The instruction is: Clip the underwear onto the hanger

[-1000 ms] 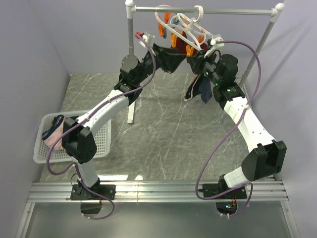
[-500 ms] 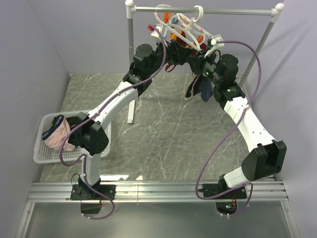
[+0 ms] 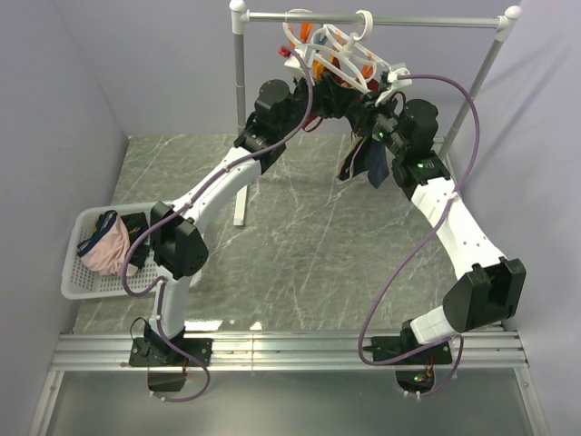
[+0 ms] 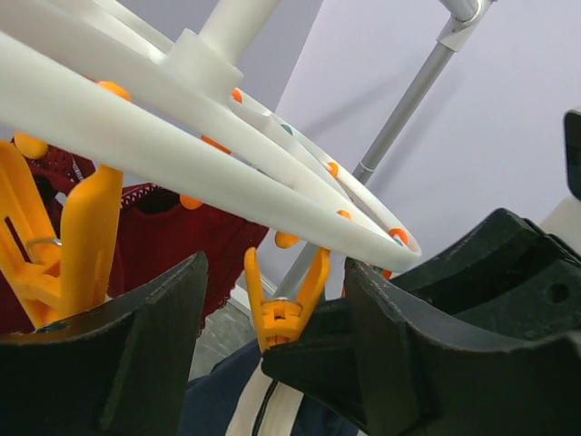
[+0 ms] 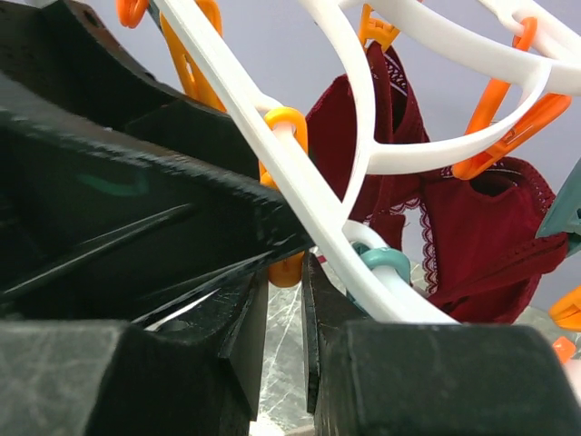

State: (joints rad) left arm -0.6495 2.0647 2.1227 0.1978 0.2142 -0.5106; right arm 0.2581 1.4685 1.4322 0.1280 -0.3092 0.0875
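Observation:
The white ring hanger [image 3: 340, 54] hangs by its hook from the rail, with orange and teal clips. The navy underwear [image 3: 363, 165] dangles below my right gripper [image 3: 361, 114], which is nearly shut, its tips at the lower end of an orange clip [image 5: 286, 269] under the hanger ring [image 5: 300, 182]. In the left wrist view the underwear [image 4: 213, 409], with its beige lining, reaches up to that orange clip [image 4: 283, 313]. My left gripper [image 4: 274, 272] is wide open, its fingers on either side of the clip's handles and apart from them; it also shows in the top view [image 3: 313, 91].
A maroon-red garment [image 5: 490, 236] hangs clipped on the hanger behind the clips. The grey rail stand [image 3: 408, 20] carries the hanger, its post [image 3: 240, 109] to the left. A white basket [image 3: 82, 283] with a pink garment [image 3: 104, 250] sits at the table's left.
My left arm has moved a little to the right, under the hanger beside the right gripper. The right arm and the hanging underwear have hardly moved.

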